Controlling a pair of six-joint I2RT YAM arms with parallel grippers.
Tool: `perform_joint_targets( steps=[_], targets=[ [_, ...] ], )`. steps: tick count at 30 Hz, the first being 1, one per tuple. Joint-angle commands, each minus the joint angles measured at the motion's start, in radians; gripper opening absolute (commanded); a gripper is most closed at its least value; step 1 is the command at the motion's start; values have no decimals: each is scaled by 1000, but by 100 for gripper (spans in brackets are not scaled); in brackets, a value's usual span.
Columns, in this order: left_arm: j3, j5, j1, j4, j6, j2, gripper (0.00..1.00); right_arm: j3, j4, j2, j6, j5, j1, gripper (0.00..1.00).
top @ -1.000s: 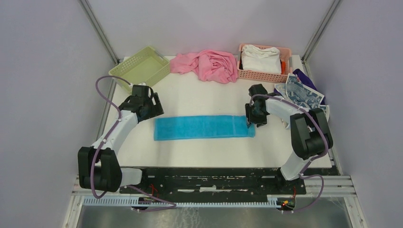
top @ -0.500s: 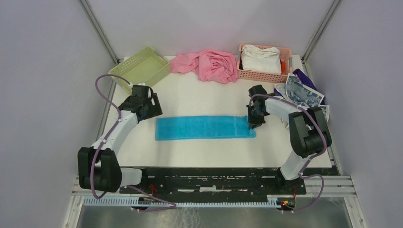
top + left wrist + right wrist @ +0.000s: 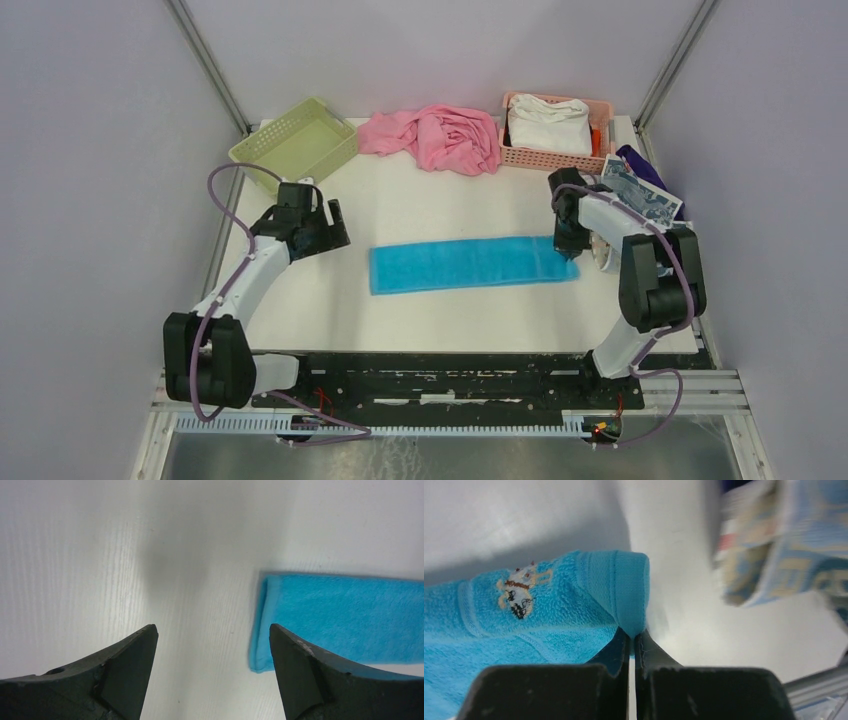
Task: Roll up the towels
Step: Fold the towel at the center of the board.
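A bright blue towel (image 3: 470, 264) lies flat as a long strip across the middle of the table. My right gripper (image 3: 567, 247) is shut on the hem at its right end. In the right wrist view that hem (image 3: 629, 590) is pinched and peaked up between the fingertips of the gripper (image 3: 633, 635). My left gripper (image 3: 335, 232) hovers open just left of the strip's left end. The left wrist view has the towel's left end (image 3: 345, 617) beside the right finger and bare table between the gripper's (image 3: 212, 630) jaws. A white towel with dark blue print (image 3: 640, 200) lies at the right edge. A cream and blue printed towel (image 3: 784, 545) shows blurred.
A green basket (image 3: 295, 143) stands at the back left. A large pink cloth (image 3: 440, 135) is bunched at the back middle. A pink basket (image 3: 600, 155) at the back right holds a white cloth (image 3: 548, 122). A purple item (image 3: 640, 165) lies by the printed towel.
My right gripper closed on the blue towel's right end and dragged the whole strip to the right. The left gripper shifted slightly right and stayed open.
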Motion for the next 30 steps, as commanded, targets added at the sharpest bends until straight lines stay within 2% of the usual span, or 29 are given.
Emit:
perform_joint_targets(
  steps=[1, 4, 9, 14, 18, 27, 30],
  targets=[
    [-15, 142, -5, 62, -9, 10, 89, 100, -61, -66, 60, 258, -81, 0],
    [-15, 209, -21, 79, -40, 45, 89, 139, -67, -89, 49, 277, -84, 0],
    [-58, 322, -73, 193, -161, 94, 88, 198, -82, -97, -13, 76, -55, 0],
    [-82, 361, -128, 297, -251, 172, 84, 265, -139, -50, -54, -75, 66, 0],
    [-98, 358, -171, 365, -305, 233, 81, 316, -171, -20, -47, -119, 189, 0],
    [-137, 346, -217, 466, -371, 318, 61, 469, -220, 87, 9, -265, 360, 0],
    [-138, 345, -224, 475, -374, 335, 52, 515, -217, 124, 24, -294, 407, 0]
  ],
)
